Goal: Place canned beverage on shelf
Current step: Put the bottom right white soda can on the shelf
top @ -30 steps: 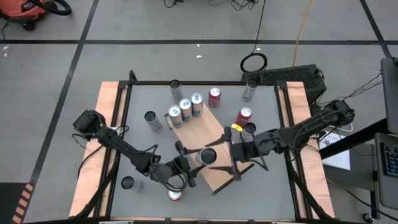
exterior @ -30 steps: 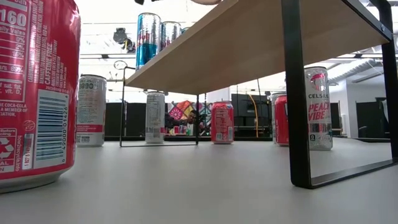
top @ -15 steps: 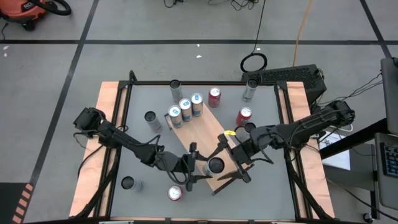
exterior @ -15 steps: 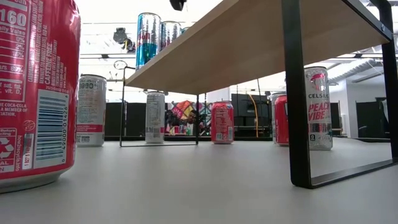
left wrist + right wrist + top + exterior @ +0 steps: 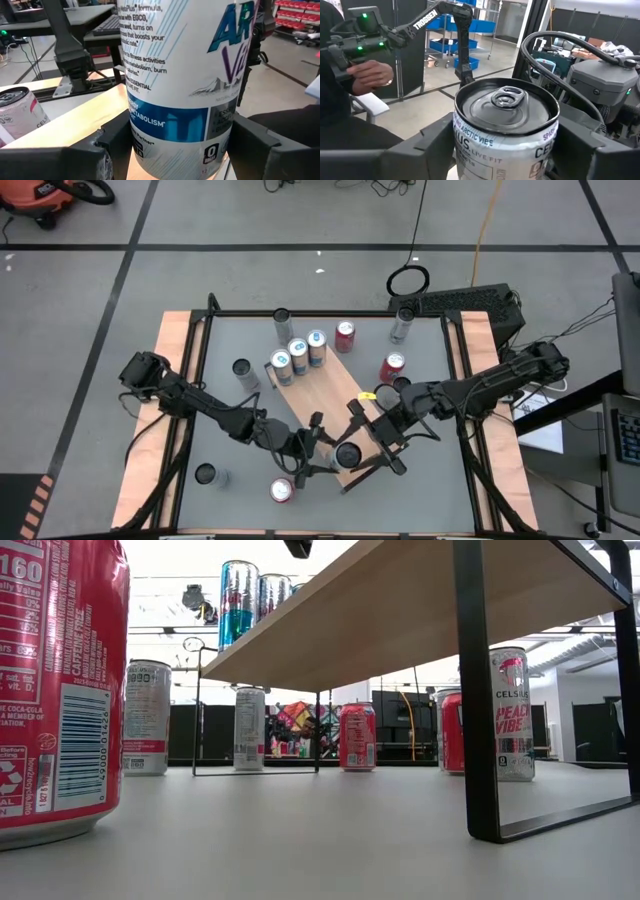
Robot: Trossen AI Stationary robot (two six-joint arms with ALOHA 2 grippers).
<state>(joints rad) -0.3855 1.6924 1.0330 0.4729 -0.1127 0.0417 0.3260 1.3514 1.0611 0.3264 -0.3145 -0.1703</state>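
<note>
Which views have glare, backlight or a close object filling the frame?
Low view: bright backlit ceiling above, the red can at the near edge looms large, the shelf seen from underneath. Left wrist view: the white can fills the frame, its top cropped. Right wrist view: reflections on that can's lid. High view: evenly lit, soft shadows.
</note>
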